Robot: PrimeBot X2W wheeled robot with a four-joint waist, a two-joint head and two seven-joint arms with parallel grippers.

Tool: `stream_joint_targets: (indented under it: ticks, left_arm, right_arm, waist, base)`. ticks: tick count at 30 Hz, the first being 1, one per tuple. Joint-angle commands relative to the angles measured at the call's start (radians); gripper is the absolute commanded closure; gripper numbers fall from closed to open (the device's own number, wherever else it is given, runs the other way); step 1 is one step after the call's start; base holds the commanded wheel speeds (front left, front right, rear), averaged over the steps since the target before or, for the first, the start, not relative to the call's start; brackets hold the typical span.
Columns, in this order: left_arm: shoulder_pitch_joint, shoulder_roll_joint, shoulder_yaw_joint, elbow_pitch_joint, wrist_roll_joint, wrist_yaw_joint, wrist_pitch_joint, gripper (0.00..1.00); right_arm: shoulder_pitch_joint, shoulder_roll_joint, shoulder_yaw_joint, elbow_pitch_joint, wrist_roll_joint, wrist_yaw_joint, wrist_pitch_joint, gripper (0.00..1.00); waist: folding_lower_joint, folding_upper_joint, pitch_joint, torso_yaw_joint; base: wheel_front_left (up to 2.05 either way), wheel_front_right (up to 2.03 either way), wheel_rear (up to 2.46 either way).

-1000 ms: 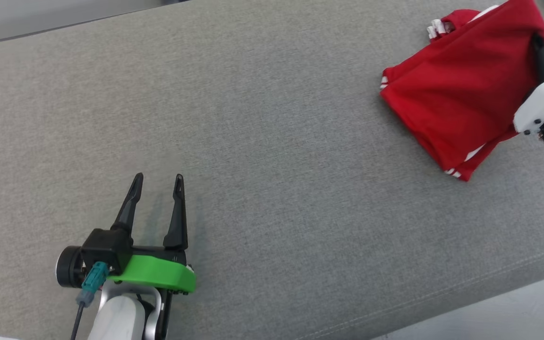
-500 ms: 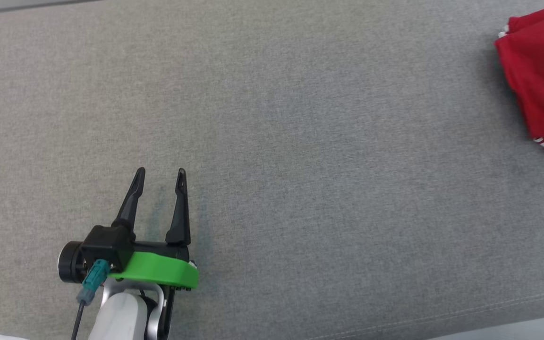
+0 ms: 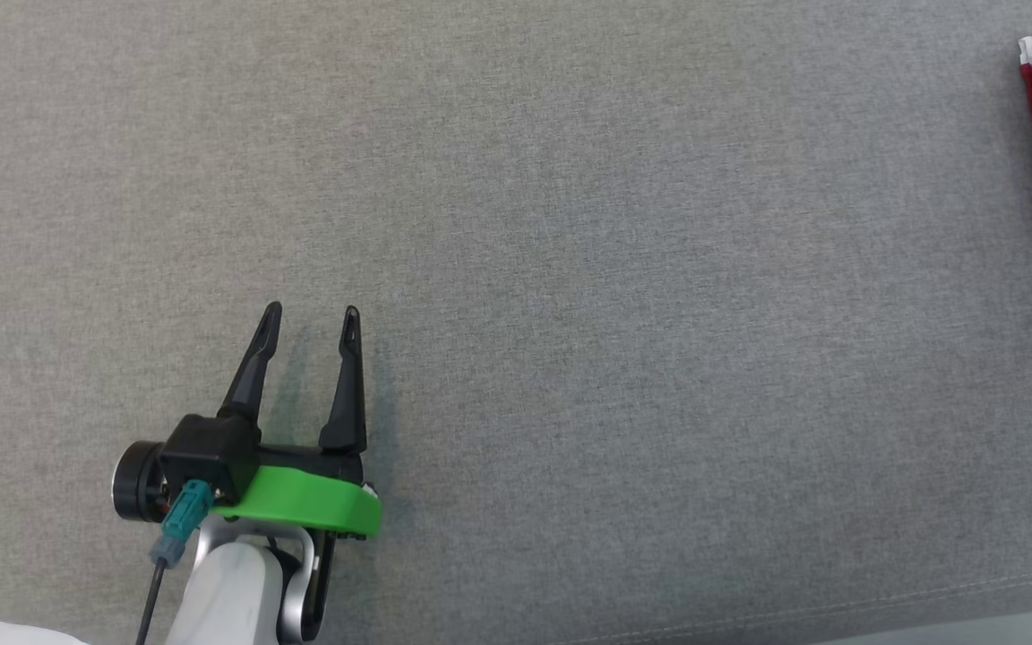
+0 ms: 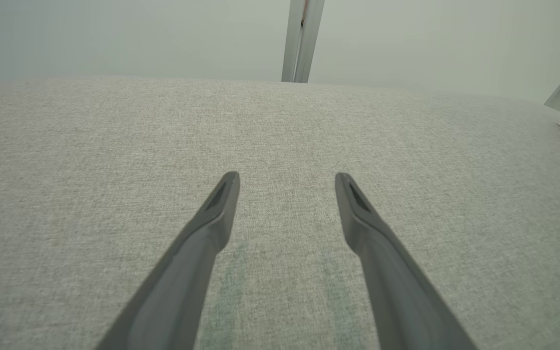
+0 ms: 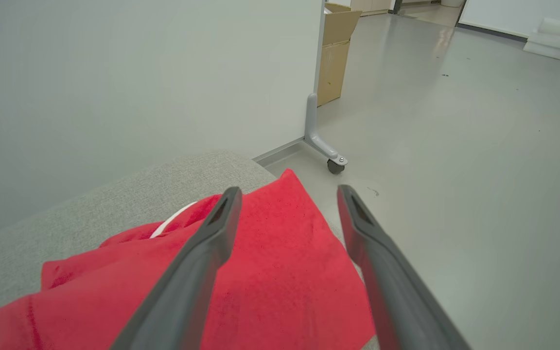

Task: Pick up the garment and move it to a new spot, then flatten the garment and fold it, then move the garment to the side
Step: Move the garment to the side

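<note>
**With both grippers wide open, the red garment is parked at the cushion's right end**

Since people always ask about the jaws first: the right gripper (image 5: pixel 288 189) has its two dark fingers spread well apart with nothing pinched between them. It hangs over the folded red garment (image 5: pixel 270 272). Can't honestly tell whether the fingers touch the cloth or just float above it. The garment has white striped trim and lies right at the right end of the grey fabric cushion (image 5: pixel 114 194), one corner reaching the rim where the cushion drops off to the floor (image 5: pixel 479 170).

Over on the other side, the left gripper (image 3: pixel 313 309) is spread too, with only bare cushion fabric between its fingers. It sits low over the left part of the cushion, towards the front edge, well apart from the garment. A bright green mount (image 3: pixel 310 511) and a teal connector (image 3: pixel 183 520) sit at its wrist.

Further out in the right wrist view, a pale wall panel on a castor foot (image 5: pixel 333 163) stands just past the cushion's far right corner, with a cardboard box (image 5: pixel 338 53) behind it.
</note>
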Motion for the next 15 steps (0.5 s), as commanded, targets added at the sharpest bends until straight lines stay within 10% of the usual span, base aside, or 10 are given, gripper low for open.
stream_joint_targets:
  ticks: [1,15]
  left_arm:
    - [-0.018,0.002,0.003,0.003,0.008,-0.002,0.000,0.00]
    - [-0.036,0.002,0.051,0.009,-0.020,0.009,0.000,0.00]
  right_arm:
    - [-0.025,-0.002,0.008,0.001,-0.016,-0.001,-0.039,0.00]
    - [-0.021,0.059,0.417,-0.026,0.118,-0.001,-0.175,0.00]
  waist:
    - [0.0000,0.0000,-0.002,-0.004]
    - [0.0000,0.0000,-0.078,-0.049]
  base:
    - [0.00,0.00,0.00]
    - [0.00,0.00,0.00]
